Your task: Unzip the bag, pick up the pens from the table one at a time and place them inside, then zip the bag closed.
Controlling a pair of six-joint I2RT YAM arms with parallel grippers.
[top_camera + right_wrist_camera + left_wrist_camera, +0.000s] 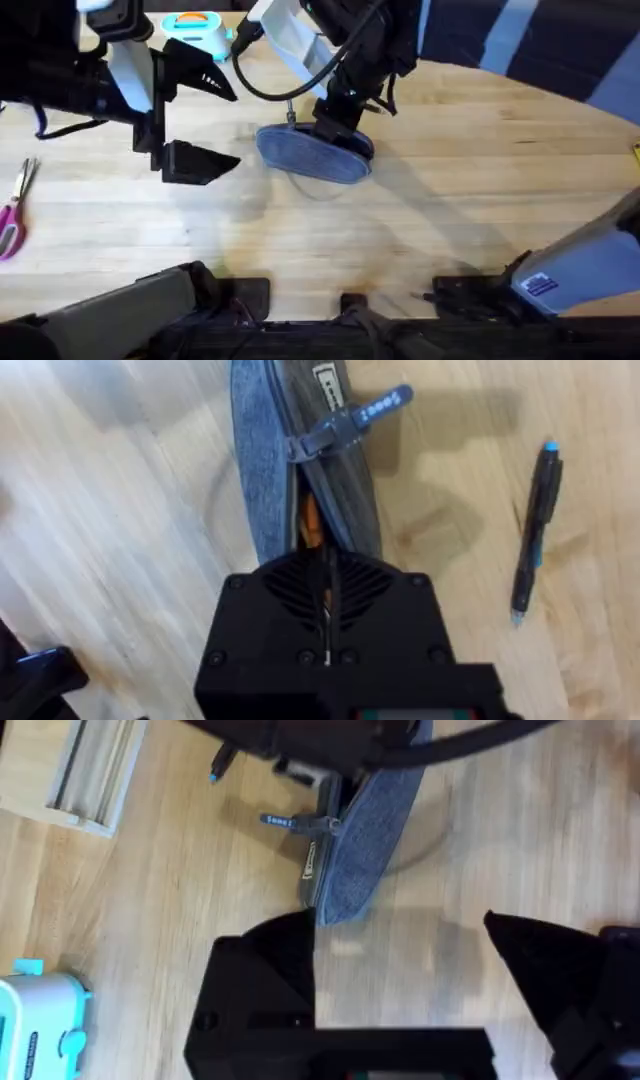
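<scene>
The bag (312, 155) is lying on the table (470, 190) a little toward 11 o'clock from the middle of the overhead view, its long axis running from 10 o'clock to 4 o'clock. In the right wrist view its zip is standing partly open, with something orange showing in the slit and a blue tag (362, 416) hanging off the pull. The right gripper (345, 128) is pressing down on the bag's far side, near the middle; its fingers are closed together over the slit, though whether they are pinching anything I cannot tell. A black pen with blue ends (535, 532) is lying on the wood just beside the bag, apart from it, on the side away from the robot.

The left gripper (195, 120) is hanging at 9 o'clock from the bag, near but not touching, its two fingers spread wide apart with nothing between them. In the left wrist view the bag's near end is sitting just beyond those fingers.

Farther out, pink-handled scissors (14, 210) are lying at the table's 9 o'clock edge, and a light blue box with an orange top (196, 30) is standing at the far edge, around 11 o'clock. The right arm's cable and body are hiding the bag's far edge from overhead.
</scene>
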